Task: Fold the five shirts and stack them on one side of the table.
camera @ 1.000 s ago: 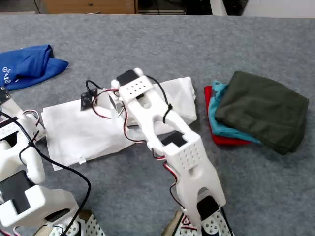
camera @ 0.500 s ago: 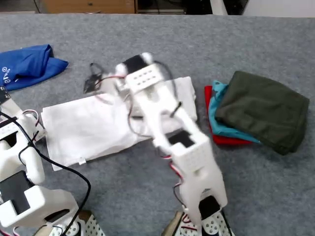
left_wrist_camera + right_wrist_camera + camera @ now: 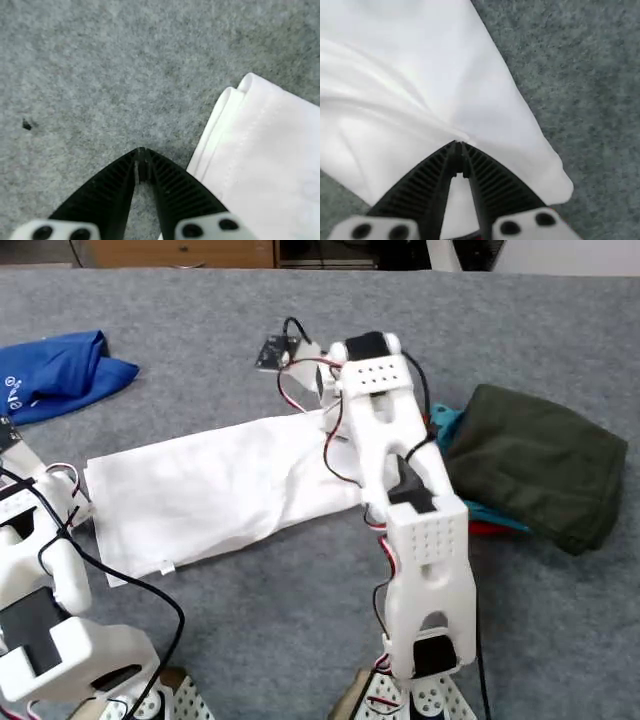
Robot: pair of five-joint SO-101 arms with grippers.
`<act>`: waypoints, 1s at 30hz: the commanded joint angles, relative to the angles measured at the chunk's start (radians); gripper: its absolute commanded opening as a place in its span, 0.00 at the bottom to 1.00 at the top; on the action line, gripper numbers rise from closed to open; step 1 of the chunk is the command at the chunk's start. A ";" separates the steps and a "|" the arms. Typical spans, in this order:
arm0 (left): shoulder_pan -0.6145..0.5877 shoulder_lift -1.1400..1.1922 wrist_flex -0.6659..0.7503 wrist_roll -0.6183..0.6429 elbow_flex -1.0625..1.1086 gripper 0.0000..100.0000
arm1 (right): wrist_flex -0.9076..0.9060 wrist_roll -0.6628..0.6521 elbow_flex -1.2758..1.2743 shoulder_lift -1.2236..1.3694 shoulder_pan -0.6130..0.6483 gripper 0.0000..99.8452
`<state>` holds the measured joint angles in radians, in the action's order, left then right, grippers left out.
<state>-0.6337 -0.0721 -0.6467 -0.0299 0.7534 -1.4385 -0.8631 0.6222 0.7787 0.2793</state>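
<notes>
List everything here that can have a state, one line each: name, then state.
white shirt: partly folded, lying flat
blue shirt: crumpled, unfolded
dark green shirt: folded, top of stack
teal shirt: stacked under it
left gripper: shut, empty
right gripper: shut on white shirt

Grey, felt-like table (image 3: 560,320) under even indoor light.
Beyond its far edge stands a light wooden cabinet (image 3: 180,252) with a drawer, then a dark gap (image 3: 350,252) and a white panel (image 3: 560,255).
</notes>
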 commanded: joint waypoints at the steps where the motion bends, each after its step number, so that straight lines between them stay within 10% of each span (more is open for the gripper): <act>1: -0.006 -0.010 -0.005 -0.005 -0.035 0.02 | 0.021 -0.005 0.012 0.058 -0.025 0.00; 19: -0.006 -0.013 -0.032 -0.005 -0.049 0.02 | -0.347 0.176 0.599 -0.288 -0.142 0.00; 30: -0.040 -0.093 -0.703 -0.008 -0.474 0.27 | -0.285 0.400 0.200 -0.450 -0.231 0.00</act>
<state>-0.6690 -0.1212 -1.1822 -0.0299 0.4235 -1.7653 -0.4764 0.9014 0.4120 0.0721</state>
